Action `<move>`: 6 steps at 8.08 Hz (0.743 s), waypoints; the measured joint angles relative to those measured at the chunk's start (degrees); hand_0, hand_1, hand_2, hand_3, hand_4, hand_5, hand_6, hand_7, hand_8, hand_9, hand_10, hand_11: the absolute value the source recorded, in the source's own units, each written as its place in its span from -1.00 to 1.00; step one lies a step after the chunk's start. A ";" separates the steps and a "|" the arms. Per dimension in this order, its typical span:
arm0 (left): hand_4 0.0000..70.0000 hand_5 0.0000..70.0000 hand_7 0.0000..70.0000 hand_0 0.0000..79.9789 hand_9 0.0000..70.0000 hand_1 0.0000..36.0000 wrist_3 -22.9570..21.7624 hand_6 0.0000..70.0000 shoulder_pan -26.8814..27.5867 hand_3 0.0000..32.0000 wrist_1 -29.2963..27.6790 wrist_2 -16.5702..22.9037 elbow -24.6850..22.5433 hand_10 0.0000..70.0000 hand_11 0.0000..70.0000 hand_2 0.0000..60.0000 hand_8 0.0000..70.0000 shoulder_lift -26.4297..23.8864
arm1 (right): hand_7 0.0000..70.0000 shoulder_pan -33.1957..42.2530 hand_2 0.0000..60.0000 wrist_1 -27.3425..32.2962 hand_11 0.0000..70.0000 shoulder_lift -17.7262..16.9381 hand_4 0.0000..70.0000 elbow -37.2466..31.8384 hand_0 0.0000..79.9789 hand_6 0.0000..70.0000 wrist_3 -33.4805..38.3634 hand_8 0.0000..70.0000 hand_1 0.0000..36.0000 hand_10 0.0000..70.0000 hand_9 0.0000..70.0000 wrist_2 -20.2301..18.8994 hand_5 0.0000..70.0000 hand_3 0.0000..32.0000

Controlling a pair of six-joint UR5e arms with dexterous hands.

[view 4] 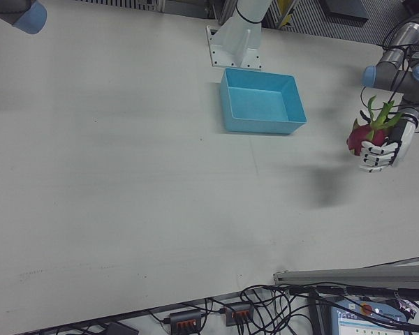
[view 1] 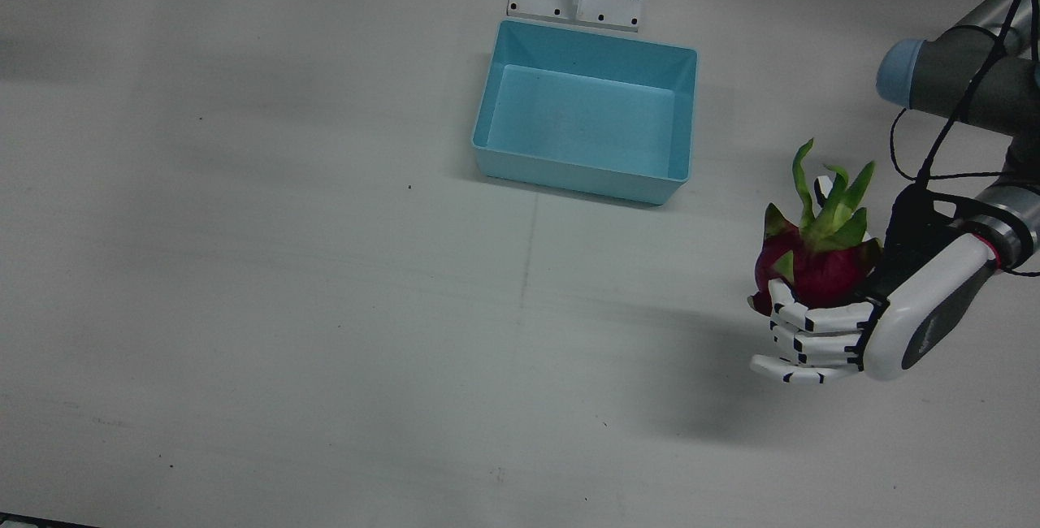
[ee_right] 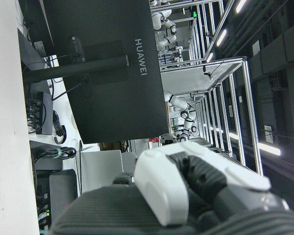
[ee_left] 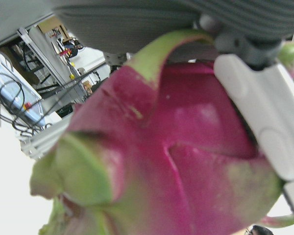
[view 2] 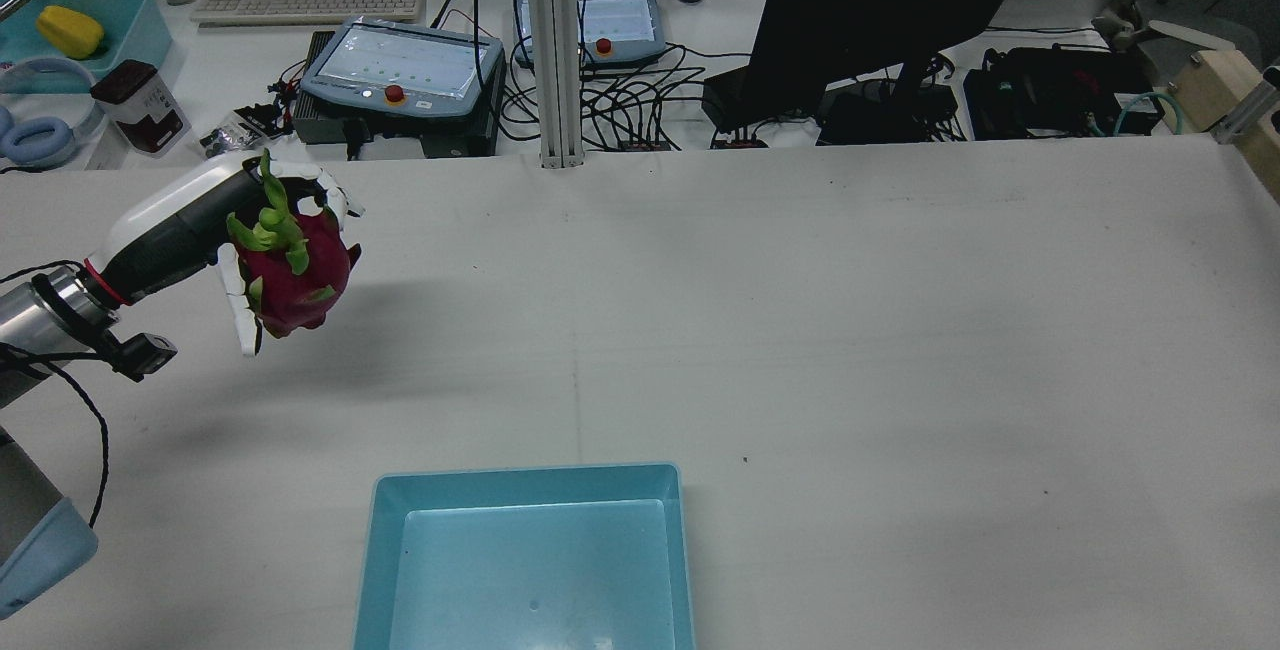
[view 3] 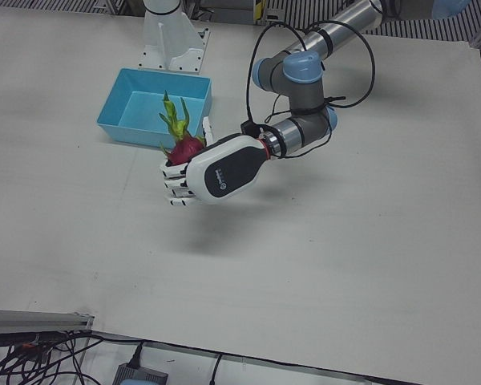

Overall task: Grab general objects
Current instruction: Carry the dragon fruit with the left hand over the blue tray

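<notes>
Above table [view 1: 325,309], left hand [view 1: 845,329] wrapped around dragon fruit [view 1: 812,264]; right hand's state unclear.

A magenta dragon fruit [view 1: 815,264] with green scales and long leafy tips pointing up. It sits clear above the table, well apart from the empty blue bin [view 1: 585,110].

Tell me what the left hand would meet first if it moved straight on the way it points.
Probably nothing: the left hand, holding the dragon fruit, points across bare table; the blue bin seems off that line.
</notes>
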 measured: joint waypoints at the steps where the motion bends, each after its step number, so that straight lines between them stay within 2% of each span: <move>1: 0.14 1.00 1.00 0.15 0.66 -0.86 0.24 0.79 3.43 -1.00 -0.37 0.01 -1.45 -0.30 0.01 -0.56 0.21 0.08 | -1.00 0.00 -1.00 0.00 -1.00 0.00 -1.00 0.00 -1.00 -1.00 0.00 -1.00 -1.00 -1.00 -1.00 0.00 -1.00 -1.00; 3: 0.19 1.00 1.00 0.15 0.70 -0.84 0.54 0.87 8.71 -1.00 -0.20 0.03 -4.52 -0.28 0.04 -0.52 0.25 0.03 | -1.00 -0.02 -1.00 0.00 -1.00 0.00 -1.00 0.00 -1.00 -1.00 0.00 -1.00 -1.00 -1.00 -1.00 0.00 -1.00 -1.00; 5: 0.24 1.00 1.00 0.19 0.73 -0.72 2.81 1.00 13.61 -1.00 3.20 0.03 -9.81 -0.29 0.02 -0.43 0.28 0.03 | -1.00 0.03 -1.00 0.00 -1.00 0.00 -1.00 0.00 -1.00 -1.00 0.00 -1.00 -1.00 -1.00 -1.00 0.00 -1.00 -1.00; 6: 0.24 1.00 1.00 0.19 0.73 -0.71 3.83 1.00 16.36 -1.00 4.56 -0.02 -12.08 -0.29 0.02 -0.44 0.28 -0.06 | -1.00 0.02 -1.00 0.00 -1.00 0.00 -1.00 0.00 -1.00 -1.00 0.00 -1.00 -1.00 -1.00 -1.00 0.00 -1.00 -1.00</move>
